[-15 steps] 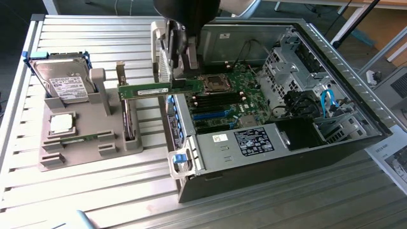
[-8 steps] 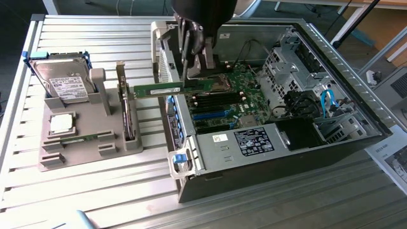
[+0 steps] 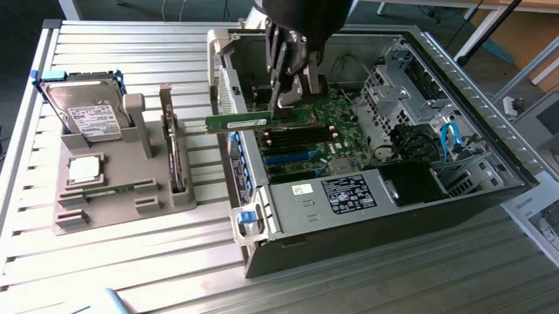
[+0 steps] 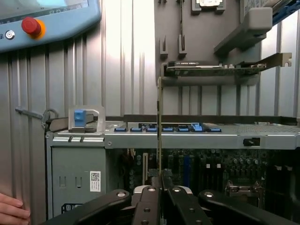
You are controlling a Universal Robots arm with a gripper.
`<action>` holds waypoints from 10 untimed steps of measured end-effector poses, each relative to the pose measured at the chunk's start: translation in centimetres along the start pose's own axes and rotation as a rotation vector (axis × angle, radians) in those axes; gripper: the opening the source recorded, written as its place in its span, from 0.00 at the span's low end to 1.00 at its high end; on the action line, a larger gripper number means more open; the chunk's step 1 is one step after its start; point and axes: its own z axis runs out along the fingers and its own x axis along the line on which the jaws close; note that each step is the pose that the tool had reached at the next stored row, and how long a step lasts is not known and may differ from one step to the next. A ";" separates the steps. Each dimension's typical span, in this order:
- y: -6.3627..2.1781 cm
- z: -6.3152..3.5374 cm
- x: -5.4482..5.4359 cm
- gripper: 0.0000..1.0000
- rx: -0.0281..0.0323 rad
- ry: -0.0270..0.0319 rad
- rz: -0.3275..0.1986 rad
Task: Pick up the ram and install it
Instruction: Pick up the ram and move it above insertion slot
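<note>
Underneath everything, a slatted metal table (image 3: 131, 261). On it, toward the exterior view's right, an open computer case (image 3: 454, 216) lying on its side, with a green motherboard (image 3: 336, 121) exposed inside and a black labelled power supply (image 3: 349, 194) along the near wall. Well apart from the case, toward the exterior view's left, a grey holder tray (image 3: 96, 212). Propped in the tray's far end, a silver hard drive (image 3: 83, 114) with a white label. Standing on edge along the tray's side nearest the case, an expansion card (image 3: 175, 160). Lying flat in the tray, a square silver processor chip (image 3: 85, 169). Above the motherboard, the dark gripper (image 3: 290, 108), pointing down, nearly closed and pinching the ram (image 3: 240, 122) near its middle. Held level in the air, the green stick juts toward the exterior view's left, crossing over the case's side wall, above the row of black memory slots (image 3: 297, 139). From the wrist, seen edge-on as a thin line between the fingers (image 4: 145, 201). Beyond the case, a teach pendant (image 4: 56, 21) with a red button (image 4: 31, 26); at the frame corner, a person's hand (image 4: 11, 211).
</note>
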 end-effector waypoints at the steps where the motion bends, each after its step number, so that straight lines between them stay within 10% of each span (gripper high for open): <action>1: -0.41 0.00 0.0 0.12 -0.0001 -0.0001 0.000; 10: -3.42 0.01 0.2 0.12 -0.0013 -0.0001 0.000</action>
